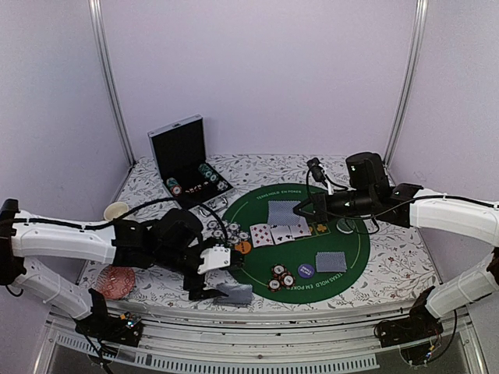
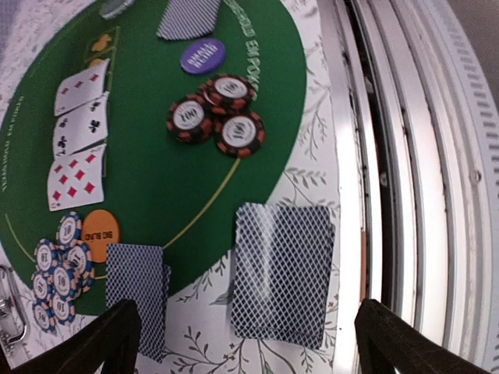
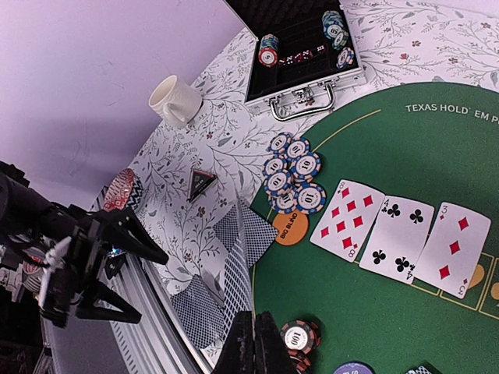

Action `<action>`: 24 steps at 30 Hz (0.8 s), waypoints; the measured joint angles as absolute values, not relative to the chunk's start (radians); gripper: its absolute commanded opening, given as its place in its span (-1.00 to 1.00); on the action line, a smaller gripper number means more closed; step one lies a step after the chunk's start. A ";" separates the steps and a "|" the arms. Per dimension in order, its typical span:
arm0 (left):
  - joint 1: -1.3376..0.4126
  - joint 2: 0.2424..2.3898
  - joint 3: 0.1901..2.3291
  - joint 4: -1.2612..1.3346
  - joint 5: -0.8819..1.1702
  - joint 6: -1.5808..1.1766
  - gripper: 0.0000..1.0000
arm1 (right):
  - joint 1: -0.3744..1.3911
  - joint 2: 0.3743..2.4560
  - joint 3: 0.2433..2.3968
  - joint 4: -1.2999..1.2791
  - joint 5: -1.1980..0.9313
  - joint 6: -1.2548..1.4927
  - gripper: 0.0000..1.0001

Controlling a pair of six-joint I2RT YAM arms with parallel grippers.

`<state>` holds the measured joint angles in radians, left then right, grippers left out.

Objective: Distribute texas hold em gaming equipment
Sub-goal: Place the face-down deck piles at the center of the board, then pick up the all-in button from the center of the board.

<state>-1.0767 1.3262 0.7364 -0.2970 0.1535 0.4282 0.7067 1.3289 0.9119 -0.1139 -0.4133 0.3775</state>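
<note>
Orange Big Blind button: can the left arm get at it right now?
Probably yes: left gripper is open and close, nothing covers the orange button. Tight, though: blue chips crowd one side, a face-down card lies beside it.

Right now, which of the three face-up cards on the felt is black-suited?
The middle card, the four of clubs. The eight of diamonds and the three of diamonds flanking it are both red.
</note>
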 measured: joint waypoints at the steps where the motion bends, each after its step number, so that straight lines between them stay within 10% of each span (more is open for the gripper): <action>1: -1.066 1.302 0.738 -0.286 0.147 0.406 0.96 | 0.707 1.329 0.912 -0.114 -0.413 0.376 -0.96; 11: -0.627 1.369 0.928 -0.422 -0.020 -0.042 0.96 | 0.707 1.328 0.912 -0.120 -0.416 0.353 -0.95; 24: -0.591 1.490 0.804 -0.516 -0.224 -0.415 0.96 | 0.707 1.288 0.894 -0.122 -0.422 0.349 -0.95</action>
